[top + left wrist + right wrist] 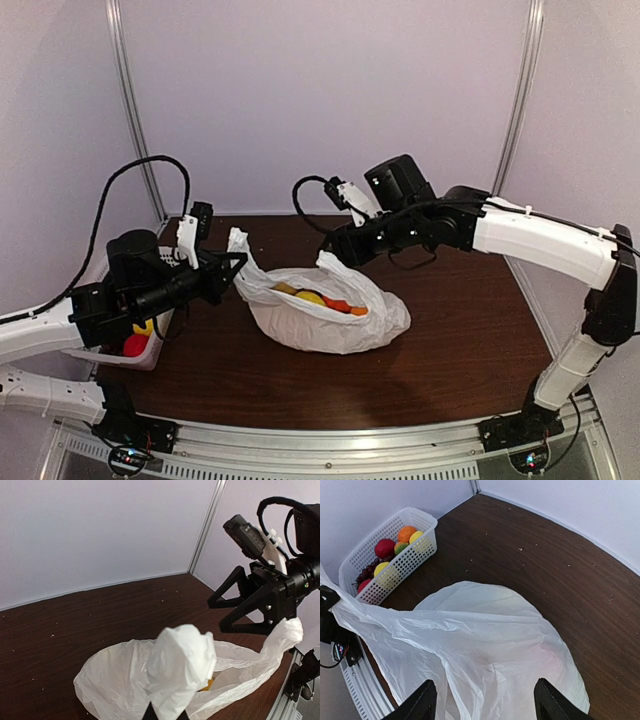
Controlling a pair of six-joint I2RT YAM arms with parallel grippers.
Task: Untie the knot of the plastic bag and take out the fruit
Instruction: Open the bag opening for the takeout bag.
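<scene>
Nearest, at the table's (pixel 470 340) left front, a white slatted basket (pixel 410 562) holds red, yellow and orange produce (pixel 385 547). It stands well apart from the plastic bag (pixel 330 325).

The bag lies at mid-table, mouth upward and slack. The fruit (pixel 320 298) shows inside it as yellow and orange pieces.

The left gripper (pixel 240 262) is clamped tight on the left handle end (pixel 180 665), holding it raised above the bag's left side.

The right gripper (pixel 485 682) stands with its fingers spread wide over the bag's right side and grips nothing. The right handle end (pixel 325 262) sits just at its fingertips; whether it touches them cannot be told.

The two handle ends stand apart, one at each gripper.

Beyond, bare table runs to the rear wall.
</scene>
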